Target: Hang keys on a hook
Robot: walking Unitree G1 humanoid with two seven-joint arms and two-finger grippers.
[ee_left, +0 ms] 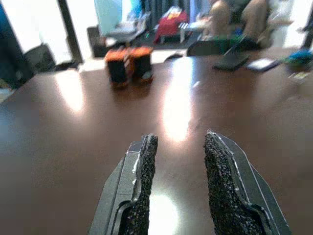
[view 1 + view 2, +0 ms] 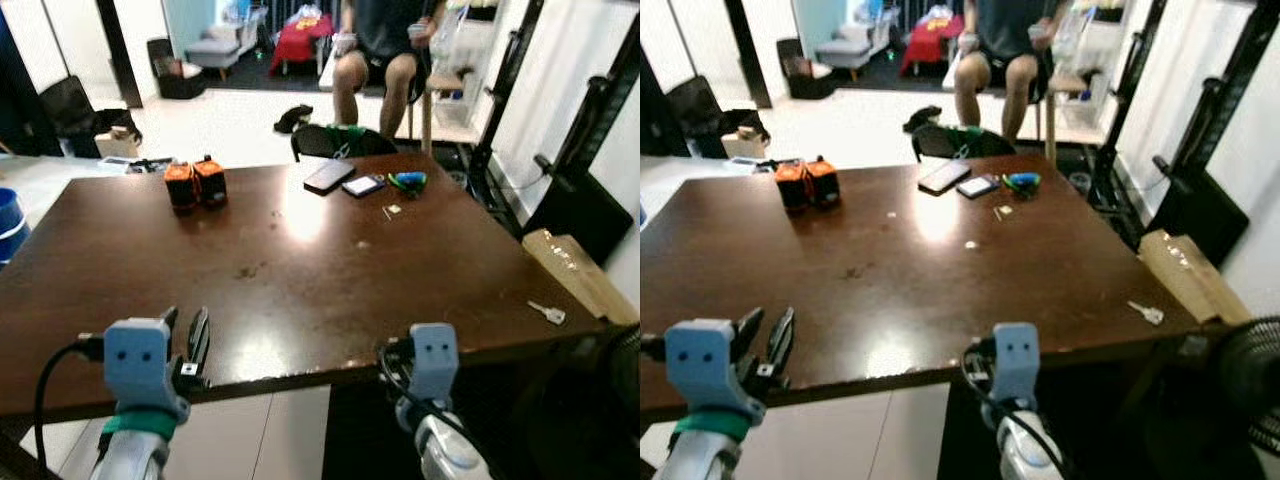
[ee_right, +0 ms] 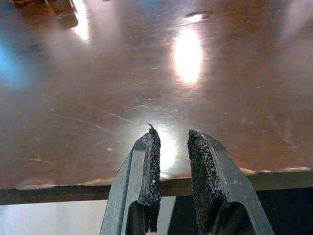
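Dark brown glossy tabletop [image 2: 300, 270], seen from its near edge, with bright light glare at centre. Key [image 2: 547, 313]: small, silver, lying flat near the tabletop's right edge, toward the near right corner, well apart from both claws. Left claw [image 2: 186, 345]: held at the near edge on the left, fingers spread with a clear gap, holding nothing; its wrist view looks along the wood toward the far side. Right claw [image 3: 171, 156]: poised at the near edge right of centre, fingers parted by a narrow gap, empty, tips just over the tabletop's rim. Two orange-and-black blocks [image 2: 195, 184]: side by side, touching, at the far left of the tabletop. Dark phone [image 2: 329, 176]: flat near the far edge, centre. Second smaller device [image 2: 362, 185] with a pale screen: just beside the phone, to its right. Green-and-blue item [image 2: 407, 181]: next to that, kind unclear. Small pale scrap [image 2: 392, 210]: just nearer than the devices. Seated person [image 2: 385, 50]: beyond the far edge, legs visible. Cardboard piece [image 2: 578, 272]: off the tabletop's right side.
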